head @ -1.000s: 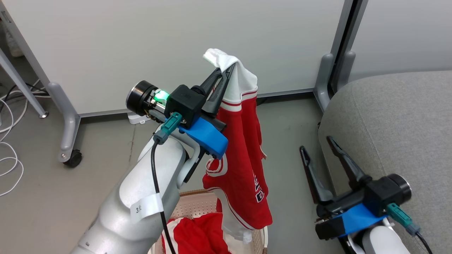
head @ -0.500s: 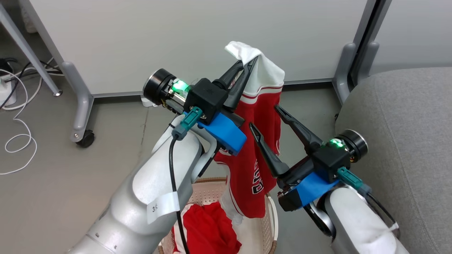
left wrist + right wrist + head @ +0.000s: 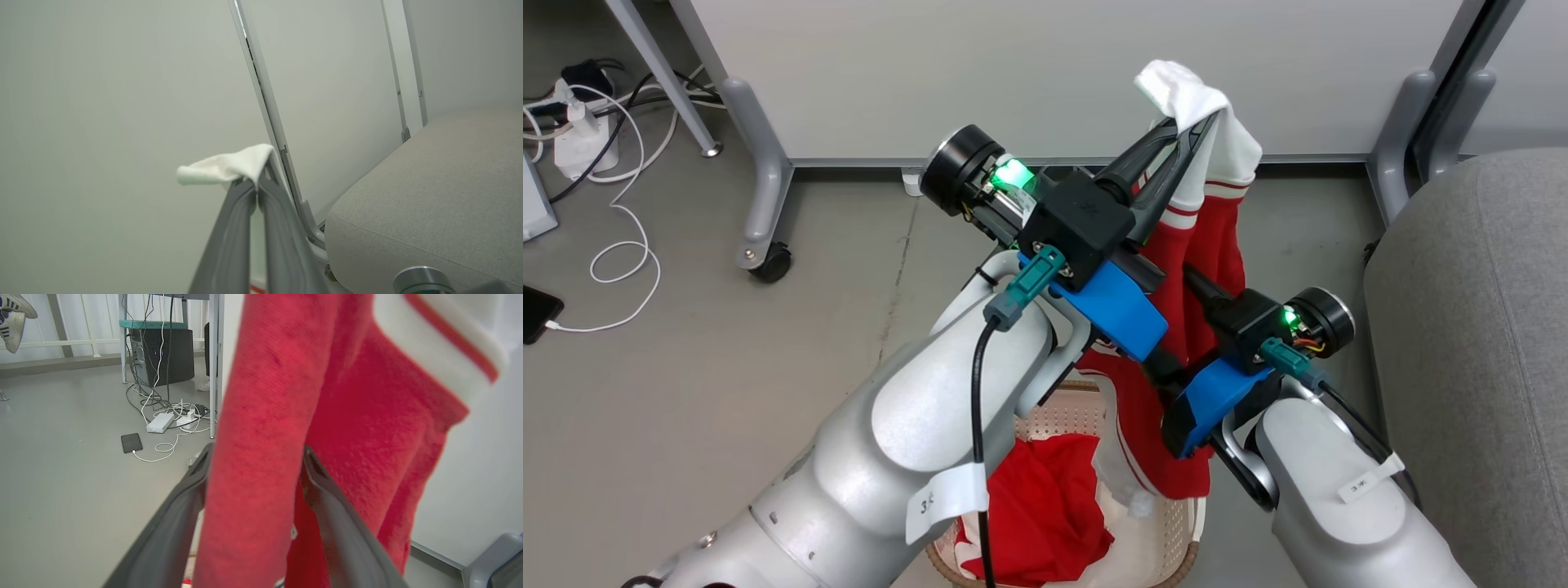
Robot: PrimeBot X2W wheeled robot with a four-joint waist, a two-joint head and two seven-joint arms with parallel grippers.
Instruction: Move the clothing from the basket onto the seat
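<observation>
Left gripper: clamped shut on the white end of one garment, held high above the basket.
Right gripper: jaws wide apart, with a red fold of that garment hanging between them, ungripped.
Garment: dangles below the left tips, its tail over the basket.
Seat: right of both grippers; no clothing on the part in view.
Progress: early, judging by the red clothing in the basket.
</observation>
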